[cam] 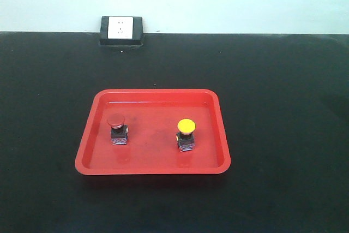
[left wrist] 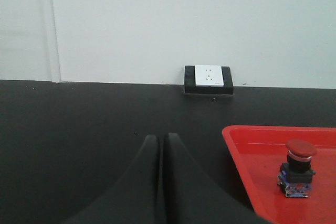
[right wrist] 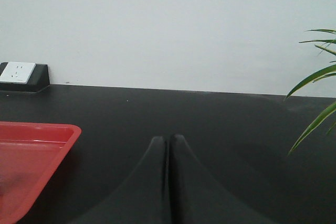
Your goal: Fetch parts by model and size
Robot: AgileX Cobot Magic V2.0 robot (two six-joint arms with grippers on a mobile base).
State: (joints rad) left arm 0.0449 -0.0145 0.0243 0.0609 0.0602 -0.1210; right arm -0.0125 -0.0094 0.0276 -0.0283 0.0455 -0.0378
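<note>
Two push-button parts stand upright in a red tray [cam: 98, 113]: a red-capped one [cam: 117, 129] on the left and a yellow-capped one [cam: 186, 135] on the right, each on a dark blocky base. In the left wrist view the red-capped part [left wrist: 298, 168] sits inside the tray [left wrist: 236, 145], to the right of my left gripper [left wrist: 160, 137], which is shut and empty. My right gripper [right wrist: 168, 138] is shut and empty too, with the tray's corner [right wrist: 65, 132] to its left. Neither gripper shows in the front view.
A white wall socket in a black housing [cam: 121, 30] sits at the table's back edge against the wall. Green plant leaves [right wrist: 315, 77] reach in at the right of the right wrist view. The tabletop [cam: 283, 107] is black.
</note>
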